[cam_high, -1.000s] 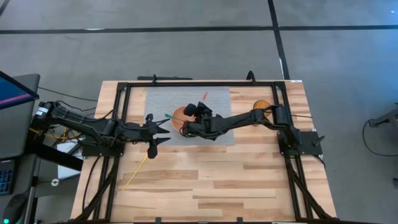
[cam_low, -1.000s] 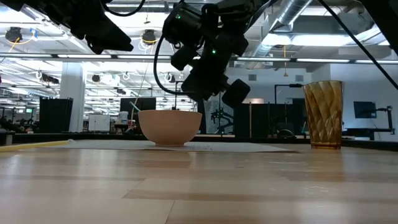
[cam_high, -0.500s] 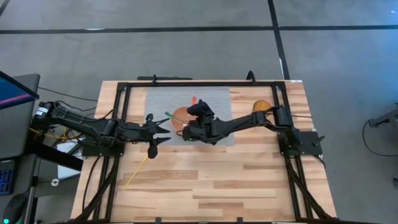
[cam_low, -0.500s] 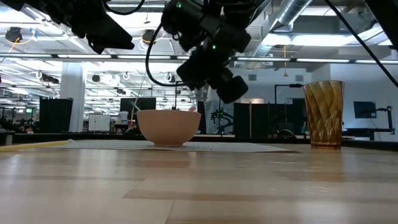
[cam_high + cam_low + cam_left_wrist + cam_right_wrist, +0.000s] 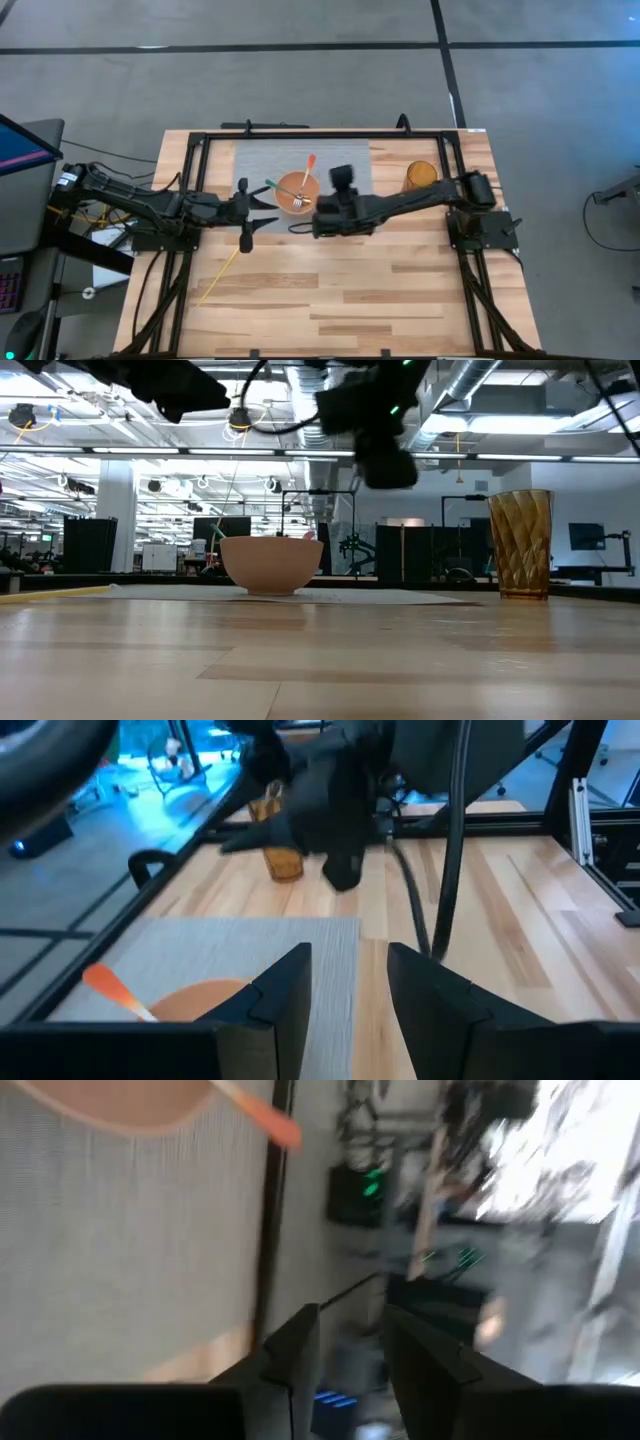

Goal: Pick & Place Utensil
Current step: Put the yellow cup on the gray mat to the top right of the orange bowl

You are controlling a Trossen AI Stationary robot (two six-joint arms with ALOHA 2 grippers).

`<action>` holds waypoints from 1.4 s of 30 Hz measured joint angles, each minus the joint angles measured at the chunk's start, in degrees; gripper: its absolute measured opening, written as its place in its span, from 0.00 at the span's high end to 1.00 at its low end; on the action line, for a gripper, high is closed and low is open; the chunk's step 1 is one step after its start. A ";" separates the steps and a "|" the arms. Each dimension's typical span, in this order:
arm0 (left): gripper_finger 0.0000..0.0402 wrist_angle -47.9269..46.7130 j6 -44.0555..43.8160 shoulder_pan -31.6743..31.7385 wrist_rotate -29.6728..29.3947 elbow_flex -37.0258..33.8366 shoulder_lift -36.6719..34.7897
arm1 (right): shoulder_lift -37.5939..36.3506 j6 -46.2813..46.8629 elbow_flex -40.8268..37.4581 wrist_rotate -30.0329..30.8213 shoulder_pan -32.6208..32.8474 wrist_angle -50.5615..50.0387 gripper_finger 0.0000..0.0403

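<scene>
An orange bowl (image 5: 298, 190) (image 5: 272, 564) stands on the grey mat (image 5: 345, 150). Two utensils rest in it. An orange-handled one (image 5: 309, 165) (image 5: 262, 1113) leans over the far rim, and a green-handled one (image 5: 271, 184) leans over the left rim. My right gripper (image 5: 322, 213) (image 5: 350, 1320) hovers open and empty just near and right of the bowl, high above the table in the low view (image 5: 388, 455). My left gripper (image 5: 262, 205) (image 5: 348, 960) waits open to the left of the bowl, holding nothing.
An amber glass (image 5: 421, 175) (image 5: 520, 545) (image 5: 283, 860) stands to the right of the mat. A thin yellow stick (image 5: 218, 277) lies on the bare wood near the left edge. A black frame rail (image 5: 320, 133) runs along the table's far side.
My right gripper carried the orange-handled utensil down over the bowl, then drew back to the right and rose. The utensil now rests in the bowl, its handle over the far rim, apart from the gripper.
</scene>
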 joint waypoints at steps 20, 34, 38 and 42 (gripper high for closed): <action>0.66 7.03 9.68 0.04 0.00 -0.02 0.00 | -25.79 49.52 -2.10 -33.59 2.66 -33.62 0.60; 0.66 12.05 15.51 0.04 0.00 -0.02 0.00 | -40.89 68.62 -19.92 -42.34 -4.17 -33.57 0.63; 0.66 15.48 17.26 0.04 0.00 -0.02 0.00 | -40.96 61.09 -21.01 -40.69 -6.60 -30.83 0.65; 0.66 18.53 19.00 0.04 0.00 -0.02 -0.02 | -40.76 53.49 -24.13 -42.41 -8.77 -24.27 0.66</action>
